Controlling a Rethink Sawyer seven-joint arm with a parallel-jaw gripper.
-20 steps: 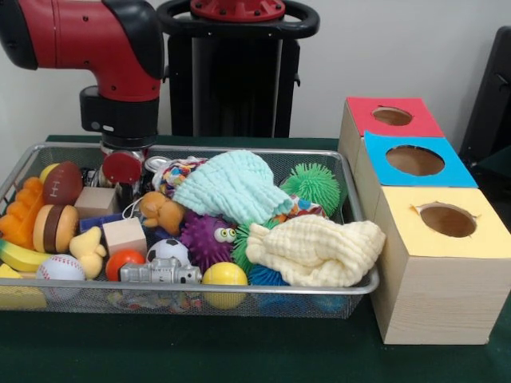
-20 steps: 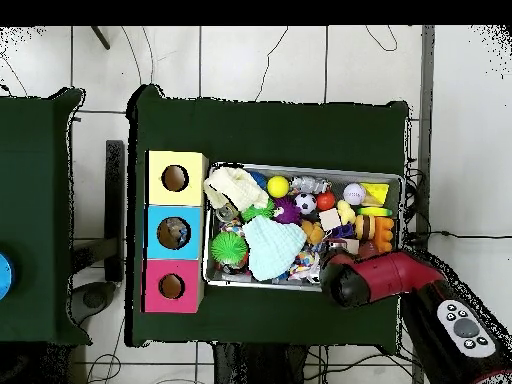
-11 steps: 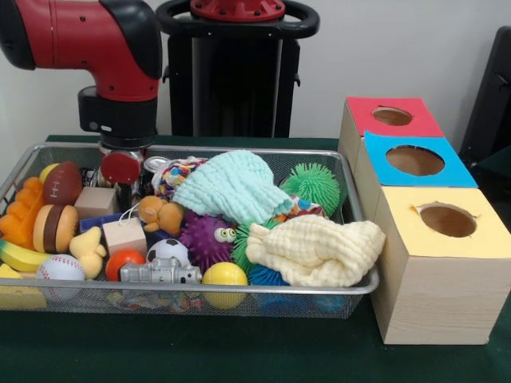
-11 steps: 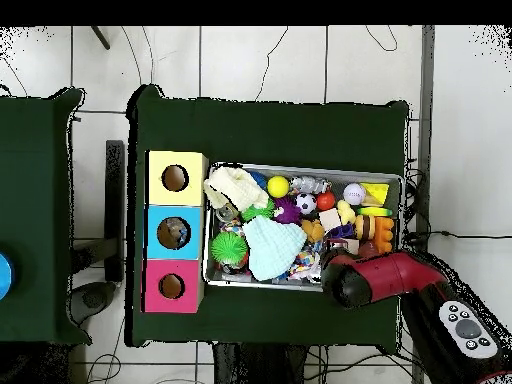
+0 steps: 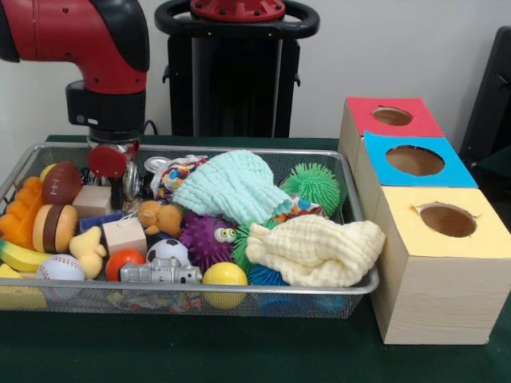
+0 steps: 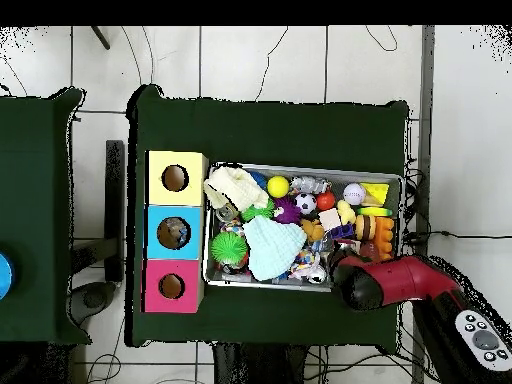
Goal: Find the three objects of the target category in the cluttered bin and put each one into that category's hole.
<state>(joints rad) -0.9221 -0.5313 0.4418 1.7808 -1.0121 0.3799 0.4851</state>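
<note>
A wire bin (image 5: 239,150) holds a heap of toys. My gripper (image 5: 118,185) hangs at the bin's back left corner, down in the heap, just right of a wooden block (image 5: 94,199) and beside a brown football (image 5: 62,182). Nothing shows in its grasp. A mint cloth (image 5: 231,185) and a pale yellow cloth (image 5: 315,251) cover the middle and right of the heap. Three boxes stand to the right, with a red top (image 5: 363,112), a blue top (image 5: 455,171) and a yellow top (image 5: 399,223), each with a round hole. In the overhead view the red arm (image 6: 385,282) hides the gripper.
Around the gripper lie a plush bear (image 5: 160,214), a second wooden block (image 5: 124,235), a burger toy (image 5: 54,227) and a rubber duck (image 5: 88,247). Balls line the front: baseball (image 5: 60,267), soccer ball (image 5: 168,250), yellow ball (image 5: 224,275). Spiky balls, purple (image 5: 206,237) and green (image 5: 313,185), sit mid-bin.
The arm has shifted left along the bin's back edge in the front view and risen slightly. The toys and cloths lie as before.
</note>
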